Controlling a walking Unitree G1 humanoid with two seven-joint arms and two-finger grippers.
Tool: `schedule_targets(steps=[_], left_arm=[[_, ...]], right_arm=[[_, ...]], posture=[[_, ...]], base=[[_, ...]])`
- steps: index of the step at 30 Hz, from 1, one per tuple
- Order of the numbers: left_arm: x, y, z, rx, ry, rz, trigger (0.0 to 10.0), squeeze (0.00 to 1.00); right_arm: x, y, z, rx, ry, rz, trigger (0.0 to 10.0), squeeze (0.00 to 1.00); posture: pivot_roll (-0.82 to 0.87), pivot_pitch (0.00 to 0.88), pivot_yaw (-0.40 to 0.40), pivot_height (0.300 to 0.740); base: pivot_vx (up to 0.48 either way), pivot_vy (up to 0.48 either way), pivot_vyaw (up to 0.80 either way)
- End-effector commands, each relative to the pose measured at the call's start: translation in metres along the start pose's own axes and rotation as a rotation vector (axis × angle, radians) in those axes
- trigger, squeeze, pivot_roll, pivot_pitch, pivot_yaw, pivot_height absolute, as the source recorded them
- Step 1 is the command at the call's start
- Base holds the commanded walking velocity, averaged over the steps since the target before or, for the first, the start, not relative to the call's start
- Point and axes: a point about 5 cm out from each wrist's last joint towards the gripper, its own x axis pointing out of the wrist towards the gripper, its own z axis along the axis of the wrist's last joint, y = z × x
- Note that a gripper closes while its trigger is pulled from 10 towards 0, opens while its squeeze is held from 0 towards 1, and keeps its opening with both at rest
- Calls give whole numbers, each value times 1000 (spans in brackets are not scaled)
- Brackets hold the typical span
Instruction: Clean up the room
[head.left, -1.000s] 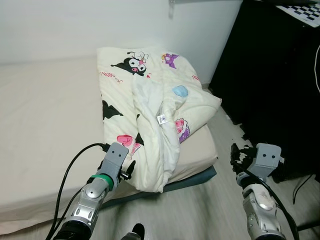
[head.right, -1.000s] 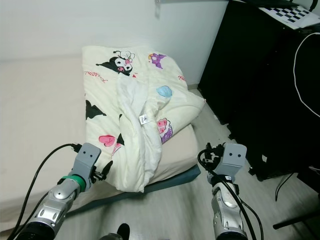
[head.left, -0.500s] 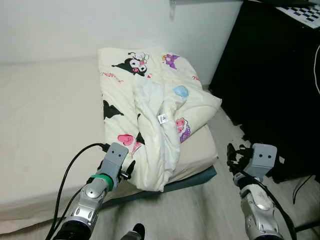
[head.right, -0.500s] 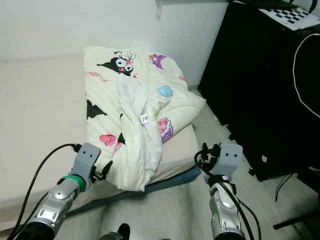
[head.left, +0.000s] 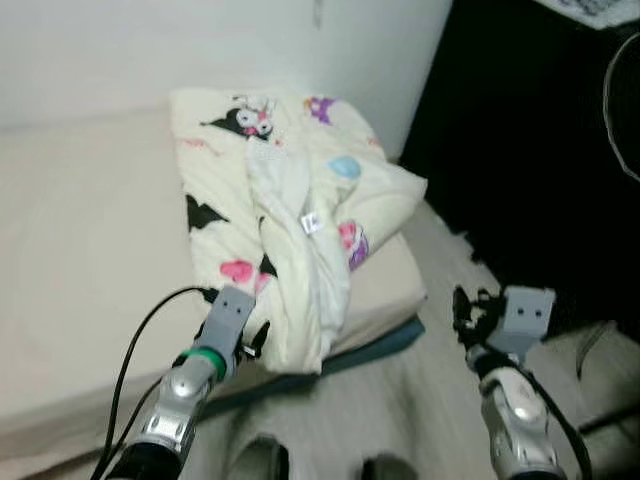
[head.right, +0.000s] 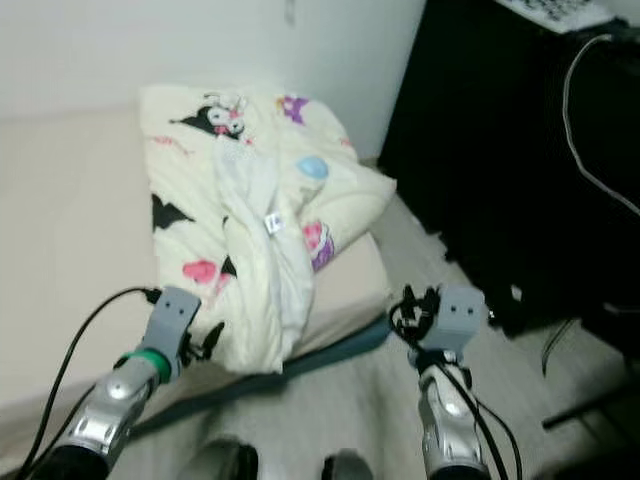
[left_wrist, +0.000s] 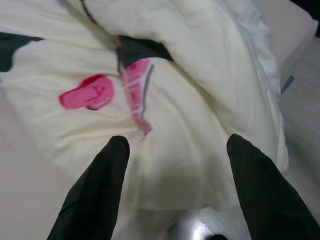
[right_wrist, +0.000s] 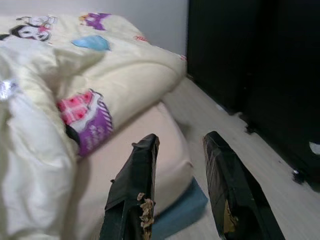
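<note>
Whole head view has shifted and blurred since a second ago, so the camera moved; the things themselves did not. Left gripper (head.left: 252, 338) hovers at the bed's (head.left: 80, 250) front edge, fingers (left_wrist: 95, 192) spread wide and empty, just short of the blanket's (head.left: 290, 230) hanging corner. The blanket lies bunched along the bed's right edge, spilling over the front corner. Right gripper (head.right: 408, 312) hangs over the floor (head.right: 370, 400) beside the bed's right front corner, fingers (right_wrist: 132, 192) parted, holding nothing. Judgement: robot is repositioning; no grasp made, tidying the blanket not begun.
</note>
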Motion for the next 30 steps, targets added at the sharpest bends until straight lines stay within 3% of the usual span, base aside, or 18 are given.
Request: schedule_targets(steps=[1, 18, 24, 27, 29, 30], left_arm=[[-2, -3, -8, -5, 28, -6, 10000, 0], [-1, -2, -8, 1, 29, -7, 10000, 0], [-1, -1, -7, 2, 24, -3, 10000, 0], [-3, 36, 35, -141, -147, 112, 10000, 0], [-6, 45, 47, -158, -193, 121, 10000, 0], [-16, 63, 70, -160, -273, 131, 10000, 0]], right_arm=[[-4, 0, -5, -1, 17, 0, 10000, 0], [-2, 4, -2, 4, -1, 36, 10000, 0], [-1, 9, 4, -36, -33, 85, 10000, 0], [6, 17, 42, -74, -191, 172, 10000, 0], [7, 19, 51, -69, -225, 193, 10000, 0], [9, 22, 65, -60, -270, 228, 10000, 0]], posture=[[-3, 120, 14, 610], [-4, 109, 16, 545], [-3, 107, 18, 530], [-5, 114, 23, 510], [-5, 114, 23, 505], [1, 123, 23, 505]], base=[[0, 0, 0], [0, 0, 0], [0, 0, 0], [0, 0, 0], [0, 0, 0], [0, 0, 0]])
